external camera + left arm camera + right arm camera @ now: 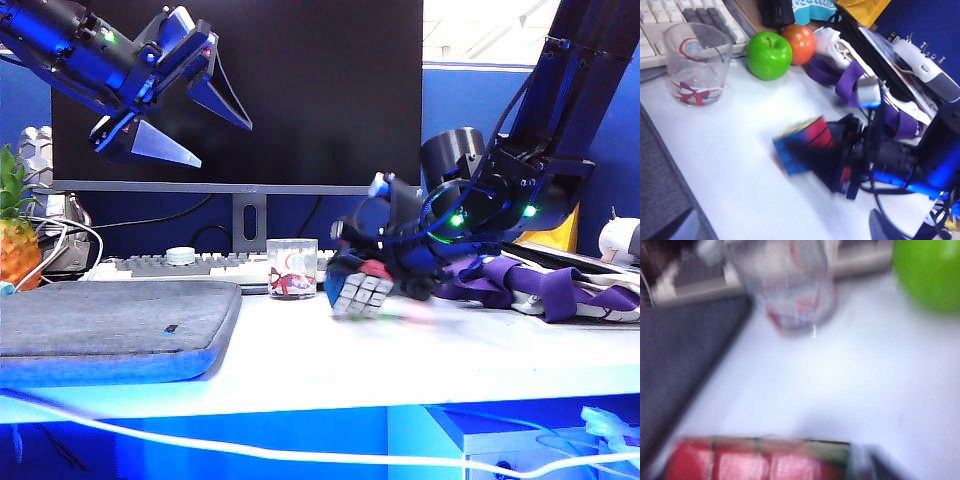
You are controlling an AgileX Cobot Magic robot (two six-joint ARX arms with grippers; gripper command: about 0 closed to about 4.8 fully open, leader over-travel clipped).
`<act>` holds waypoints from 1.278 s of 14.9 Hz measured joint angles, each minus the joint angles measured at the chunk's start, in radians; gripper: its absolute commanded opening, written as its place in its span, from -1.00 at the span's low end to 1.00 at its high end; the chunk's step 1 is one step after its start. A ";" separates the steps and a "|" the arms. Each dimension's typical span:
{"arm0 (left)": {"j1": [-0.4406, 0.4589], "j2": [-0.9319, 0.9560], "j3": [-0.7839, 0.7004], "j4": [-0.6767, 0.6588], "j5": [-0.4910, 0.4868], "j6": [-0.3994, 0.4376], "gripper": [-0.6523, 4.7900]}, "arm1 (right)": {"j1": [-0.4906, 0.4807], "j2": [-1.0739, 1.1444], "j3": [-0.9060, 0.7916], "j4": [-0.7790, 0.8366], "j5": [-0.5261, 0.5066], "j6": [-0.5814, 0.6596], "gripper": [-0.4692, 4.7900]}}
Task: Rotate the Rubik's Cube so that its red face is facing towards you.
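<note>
The Rubik's Cube (360, 290) stands tilted on the white table (400, 360), a white face toward the exterior view and red on top. In the left wrist view the cube (800, 145) is blurred, showing blue and red stickers. My right gripper (368, 272) reaches in from the right with its fingers (840, 131) on either side of the cube; blur hides whether they press on it. The red face (755, 462) fills the near edge of the right wrist view. My left gripper (222, 145) hangs high at the upper left, open and empty, well away from the cube.
A clear patterned glass cup (292, 268) stands just left of the cube. A green apple (769, 55) and an orange (799, 42) lie behind. A grey pad (110, 325) covers the left, a keyboard (180, 265) and monitor stand at the back, purple straps (530, 285) lie right.
</note>
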 measured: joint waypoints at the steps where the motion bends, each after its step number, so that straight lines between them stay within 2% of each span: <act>1: 0.000 0.000 0.000 0.000 0.005 -0.001 1.00 | 0.002 0.006 -0.006 -0.020 0.001 0.011 1.00; 7: 0.000 0.000 0.000 0.000 0.024 -0.004 1.00 | 0.002 -0.032 0.000 -0.021 0.019 -0.011 1.00; 8: 0.000 0.000 0.000 0.000 0.034 -0.005 1.00 | 0.002 -0.035 0.048 -0.100 0.019 -0.032 1.00; 10: -0.001 0.000 0.000 0.000 0.055 -0.008 1.00 | -0.001 -0.032 0.231 -0.448 -0.002 -0.110 1.00; 11: 0.000 0.000 0.000 0.000 0.064 -0.008 1.00 | -0.001 -0.032 0.388 -0.701 -0.003 -0.197 1.00; 15: 0.000 0.000 0.004 0.000 0.126 -0.026 1.00 | -0.047 -0.004 0.851 -1.214 -0.010 -0.254 1.00; 19: 0.000 -0.010 0.005 0.000 0.159 -0.031 1.00 | -0.052 0.037 0.886 -1.470 -0.033 -0.278 1.00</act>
